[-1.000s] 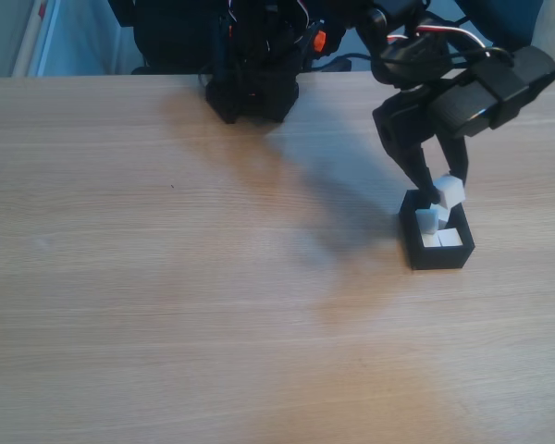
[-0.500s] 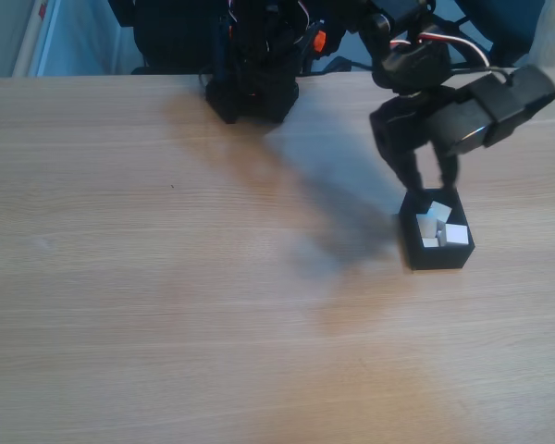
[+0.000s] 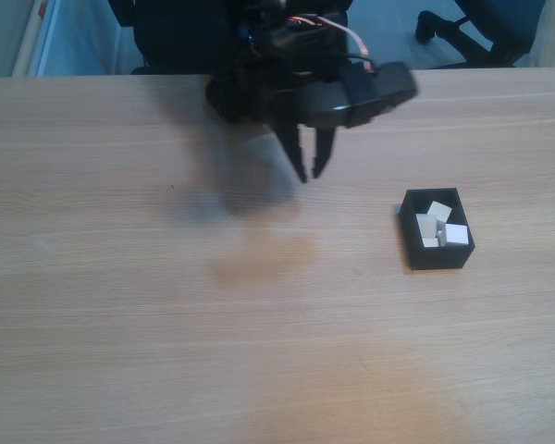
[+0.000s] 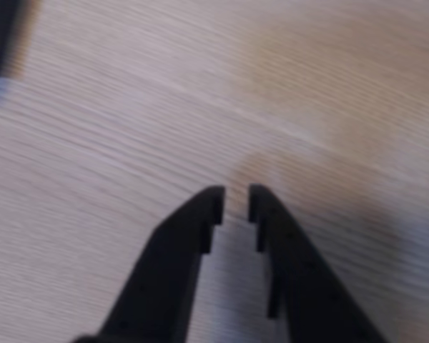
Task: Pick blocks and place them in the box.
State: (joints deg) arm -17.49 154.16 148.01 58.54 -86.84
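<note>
1. While my gripper (image 3: 312, 173) hangs above bare wood near the arm's base, its two tips sit nearly together with a thin slit between them and nothing held; the wrist view (image 4: 235, 200) shows only tabletop (image 4: 129, 107) through that slit.
2. Away to the right of the gripper in the fixed view, and nearer the camera, sits the box (image 3: 417, 242), well apart from the tips.
3. Inside it lie the blocks (image 3: 438, 211), a loose white pile; I make out several but cannot count them surely.
4. No white cube lies on the wood around the gripper in the fixed view, so I judge the picking done or nearly so.
5. To do this step well, I would carry the arm high and clear of the box so nothing gets knocked, and look over the table before committing to another descent.
</note>
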